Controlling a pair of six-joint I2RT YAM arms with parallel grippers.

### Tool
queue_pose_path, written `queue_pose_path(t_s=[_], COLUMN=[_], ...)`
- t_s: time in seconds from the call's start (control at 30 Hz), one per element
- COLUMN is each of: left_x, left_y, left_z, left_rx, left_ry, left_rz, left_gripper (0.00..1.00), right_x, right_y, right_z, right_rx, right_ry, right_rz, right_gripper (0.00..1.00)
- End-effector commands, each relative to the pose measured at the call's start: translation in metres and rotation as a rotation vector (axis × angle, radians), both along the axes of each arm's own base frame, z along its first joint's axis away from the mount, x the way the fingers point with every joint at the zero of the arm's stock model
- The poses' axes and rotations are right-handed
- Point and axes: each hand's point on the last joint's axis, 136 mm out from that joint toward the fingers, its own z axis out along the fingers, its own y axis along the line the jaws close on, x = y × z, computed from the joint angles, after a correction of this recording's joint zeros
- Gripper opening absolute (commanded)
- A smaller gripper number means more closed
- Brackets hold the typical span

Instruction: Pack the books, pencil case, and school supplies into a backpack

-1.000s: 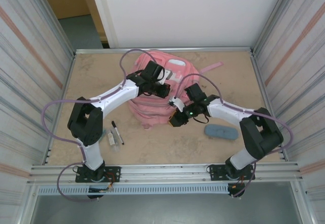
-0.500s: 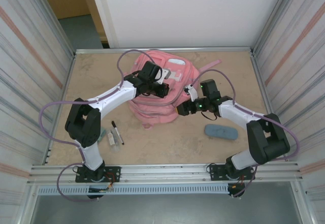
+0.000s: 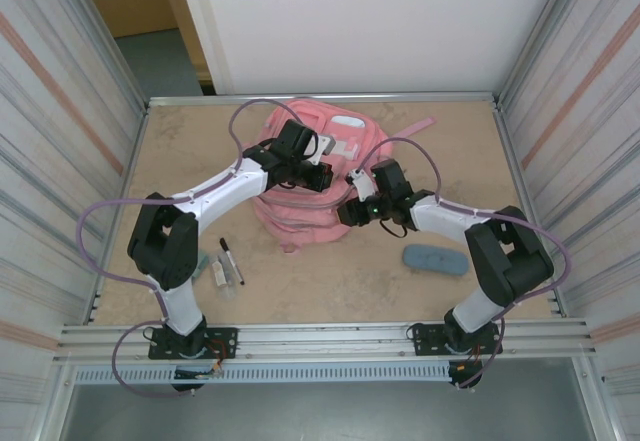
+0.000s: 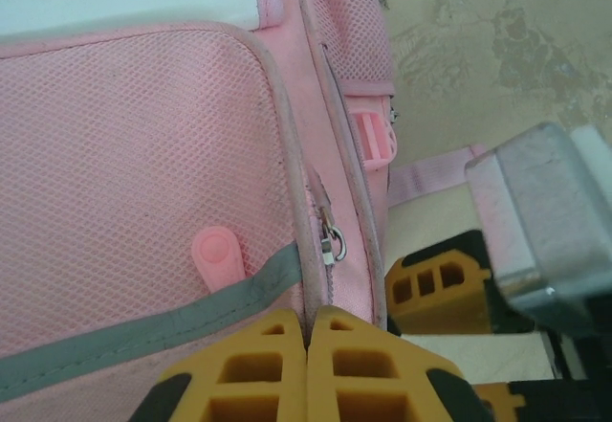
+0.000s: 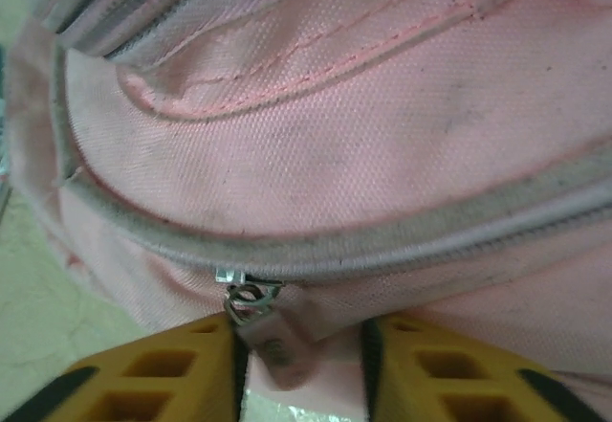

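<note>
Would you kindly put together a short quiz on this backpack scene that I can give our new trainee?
1. True or false: the pencil case lies on the table, outside the backpack.
2. What sits between the open fingers of the right gripper? A the pencil case; B a zip pull; C nothing.
3. Fill in: the ___ gripper has its fingers pressed together at the backpack's zip seam.

Key: 1 true. 2 B. 3 left, as the wrist view of the left gripper shows.
</note>
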Motion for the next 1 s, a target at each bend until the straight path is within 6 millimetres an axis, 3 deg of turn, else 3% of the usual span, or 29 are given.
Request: queue_pose_path(t_s=[0.0,0.1,0.23,0.53,0.7,0.8,0.87,0.97], left_x=[-0.003,0.001,0.005,0.018,0.02,0.024,0.027,0.028], left_y=[-0.006,-0.005,-0.009,-0.016,-0.018,-0.022,-0.026,-0.029], left_z=[0.037,0.034,0.032,0.022,0.015,0.012,0.011,0.014], left_rx=[-0.093,-0.094,-0.11,-0.128,-0.127,-0.156,-0.173,-0.192], left_ry=[-0.038,-0.051,-0.031,-0.026,-0.006,-0.011,0.01,0.014], left_rz=[-0.017,0.002,0.011,0.046,0.052,0.066,0.068,0.071], left_gripper=[0.0,0.0,0.0,0.0,0.0,0.0,0.0,0.0], right_x=[0.005,-0.007,-0.023,-0.072,-0.072,-0.069,-0.074,-0.075], right_y=[0.016,0.022,0.027,0.057,0.058,0.083,0.107,0.123], right_z=[0.01,0.011,0.016,0.033,0.038,0.035,0.031,0.031], right_rx=[-0.034,-0.054,-0.046,0.064,0.105,0.182,0.177,0.198], right_ry=[-0.087,-0.1,-0.093,-0.003,0.029,0.049,0.02,-0.029], right_rz=[0.021,0.063,0.093,0.238,0.197,0.189,0.199,0.15], right_gripper=[0.21,0.09,0.04,0.11,0.13,0.08,0.13,0.18])
